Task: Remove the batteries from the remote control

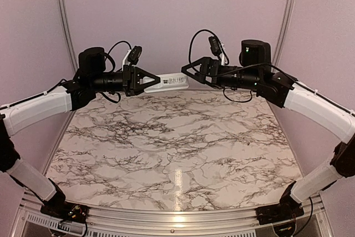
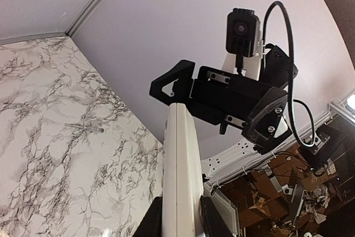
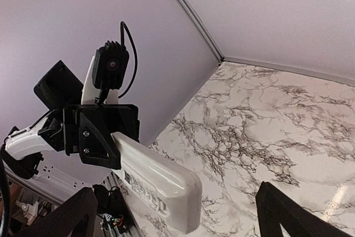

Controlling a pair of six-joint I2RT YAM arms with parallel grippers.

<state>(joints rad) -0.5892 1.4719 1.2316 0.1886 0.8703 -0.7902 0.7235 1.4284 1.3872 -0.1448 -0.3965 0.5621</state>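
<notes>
Marble bench (image 1: 177, 154) lying below | left pincer (image 1: 150, 80) gripping remote control (image 1: 172, 81) midair, far side | right pincer (image 1: 187, 70) gaping wide beside it

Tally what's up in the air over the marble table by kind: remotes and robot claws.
Slim white rectangular plastic remote control: 1
Black two-finger claws: 2, the left claw and the right claw
Total: 3

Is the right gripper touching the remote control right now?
Apart. The right wrist view shows the right gripper wide open, with a clear gap between each finger and the remote control.
</notes>
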